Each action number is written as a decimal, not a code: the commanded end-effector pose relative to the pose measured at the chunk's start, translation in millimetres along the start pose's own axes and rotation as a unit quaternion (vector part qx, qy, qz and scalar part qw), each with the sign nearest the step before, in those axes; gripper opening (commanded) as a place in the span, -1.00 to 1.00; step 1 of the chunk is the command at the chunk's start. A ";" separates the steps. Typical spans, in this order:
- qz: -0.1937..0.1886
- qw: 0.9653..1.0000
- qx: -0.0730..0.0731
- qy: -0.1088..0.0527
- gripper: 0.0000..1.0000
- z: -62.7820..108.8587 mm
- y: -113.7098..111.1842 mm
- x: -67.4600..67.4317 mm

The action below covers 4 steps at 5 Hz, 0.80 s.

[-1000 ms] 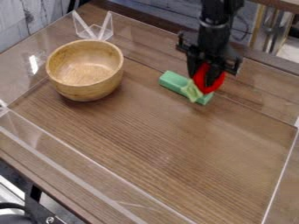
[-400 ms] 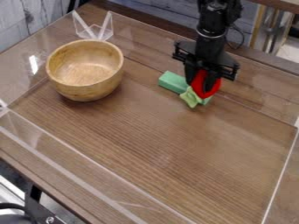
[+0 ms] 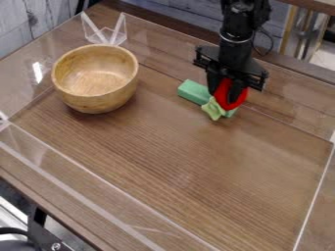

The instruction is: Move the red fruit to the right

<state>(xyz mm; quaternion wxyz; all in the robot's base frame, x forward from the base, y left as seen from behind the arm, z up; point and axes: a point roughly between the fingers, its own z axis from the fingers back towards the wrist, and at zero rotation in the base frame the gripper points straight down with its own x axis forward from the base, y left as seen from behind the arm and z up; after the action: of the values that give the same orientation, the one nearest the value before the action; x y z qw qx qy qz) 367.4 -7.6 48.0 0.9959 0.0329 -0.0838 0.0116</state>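
The red fruit (image 3: pixel 232 95) is a small bright-red piece with a light green leafy part (image 3: pixel 217 112) beneath it. It sits low over the wooden table, right of centre at the back. My black gripper (image 3: pixel 232 89) points straight down from above and is shut on the red fruit, its fingers (image 3: pixel 218 83) flanking the fruit's sides. Whether the fruit's underside touches the table cannot be made out.
A flat green rectangular block (image 3: pixel 197 92) lies just left of the fruit, touching or nearly so. A wooden bowl (image 3: pixel 96 77) stands at the left. Clear plastic walls (image 3: pixel 78 196) border the table (image 3: pixel 183 167), with an upright clear piece (image 3: pixel 105 32) behind the bowl.
The gripper with the red fruit shifted slightly left and down a second ago, then held still over the last half second.
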 end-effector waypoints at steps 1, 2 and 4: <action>-0.011 0.999 -0.003 -0.038 -1.00 24.5 7.2 9.2; -0.027 0.999 -0.005 -0.044 -1.00 26.9 7.1 10.8; -0.054 0.997 -0.009 -0.058 -1.00 48.2 12.2 17.3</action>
<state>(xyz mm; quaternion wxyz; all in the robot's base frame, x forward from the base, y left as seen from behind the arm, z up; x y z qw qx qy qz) 364.7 -2.0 62.0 0.9948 0.0272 -0.0857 -0.0482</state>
